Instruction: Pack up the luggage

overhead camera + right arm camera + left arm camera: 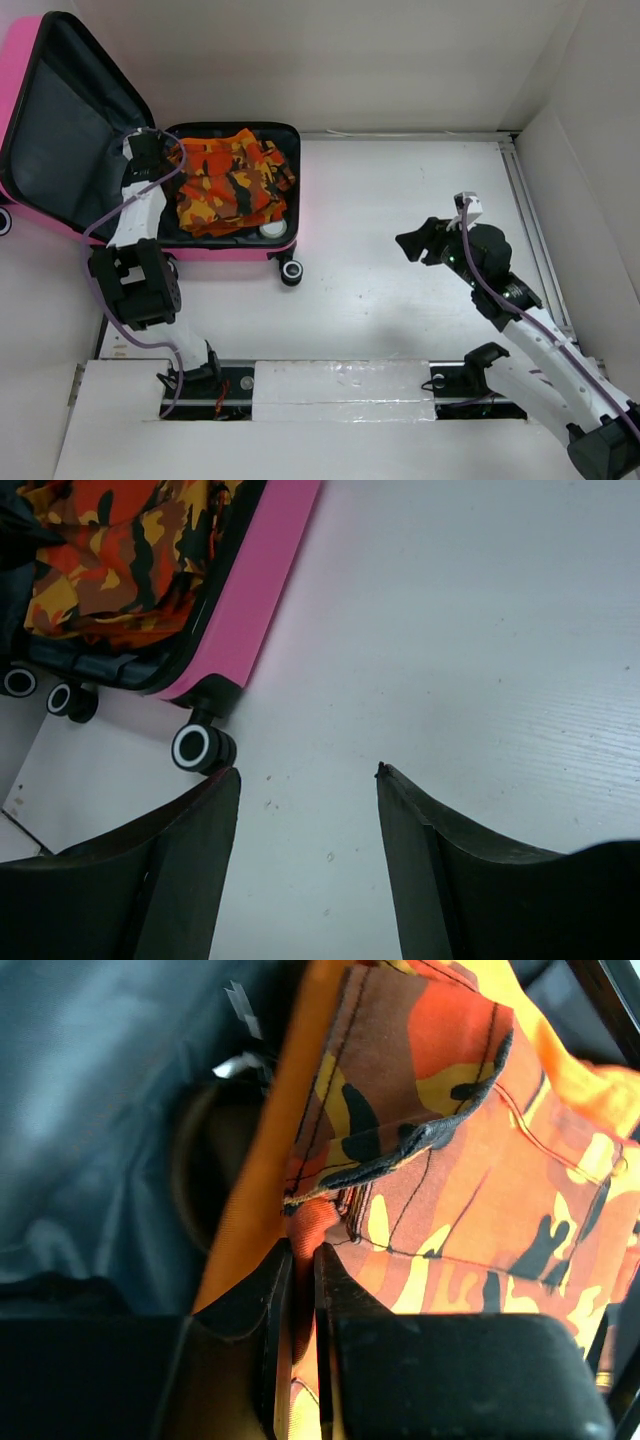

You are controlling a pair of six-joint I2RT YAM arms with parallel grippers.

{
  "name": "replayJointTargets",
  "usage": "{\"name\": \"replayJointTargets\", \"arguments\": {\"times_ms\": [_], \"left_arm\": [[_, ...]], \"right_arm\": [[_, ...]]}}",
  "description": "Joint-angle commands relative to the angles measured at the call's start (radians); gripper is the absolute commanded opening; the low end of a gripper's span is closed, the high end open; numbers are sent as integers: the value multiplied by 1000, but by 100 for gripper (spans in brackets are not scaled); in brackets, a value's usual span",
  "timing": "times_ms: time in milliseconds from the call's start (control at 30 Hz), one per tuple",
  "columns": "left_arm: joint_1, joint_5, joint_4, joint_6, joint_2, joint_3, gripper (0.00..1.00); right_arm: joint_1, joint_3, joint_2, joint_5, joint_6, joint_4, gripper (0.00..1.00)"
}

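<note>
Our glossy hot-pink suitcase [220, 252] lies open at the table's [400, 200] far-left corner, dark lining showing. The left gripper [303, 1258] pinches the orange camouflage garment [225, 180] inside; the right gripper [308, 778] is spread.

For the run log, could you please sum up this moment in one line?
left gripper: shut on camouflage garment | right gripper: open, empty, above table | luggage: open, garment inside

Pink luggage [220, 253] (grey lining) with orange-camouflage garment [230, 180].
</note>
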Motion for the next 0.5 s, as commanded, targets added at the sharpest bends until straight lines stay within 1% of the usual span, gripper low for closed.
{"name": "replayJointTargets", "arguments": {"times_ms": [0,33,67,100,167,200,233,267,300,333,400,433,467], "left_arm": [[48,-176,11,-19,-62,62,1],[48,-176,2,-19,-62,62,6],[48,-187,2,-19,-62,62,22],[48,-196,-7,-19,-71,62,32],[48,-219,-26,-19,-99,62,32],[48,-234,-26,-19,-117,62,36],[48,-260,-26,-19,-164,53,53],[48,-260,-17,-19,-186,53,63],[48,-260,-17,-19,-203,41,68],[48,-271,-42,-19,-218,52,71],[22,-311,-72,-19,-289,36,71],[-3,-356,-85,-4,-324,20,69],[-50,-451,-86,-4,-408,-3,69]], "right_arm": [[30,-9,-4,-14,-2,80,63],[44,-9,-3,-14,-2,80,63],[44,-9,6,-5,-2,80,63],[56,-9,6,-5,-2,90,63],[70,-9,18,6,-2,101,63],[84,-9,27,6,-2,112,63],[96,-9,27,6,-2,112,63],[96,-9,27,6,-2,112,63],[110,-19,38,6,-2,126,63],[110,-19,38,6,-2,126,64],[131,-19,38,6,-2,136,64],[131,-30,38,6,-2,146,62],[143,-30,38,6,-2,146,58]]}}
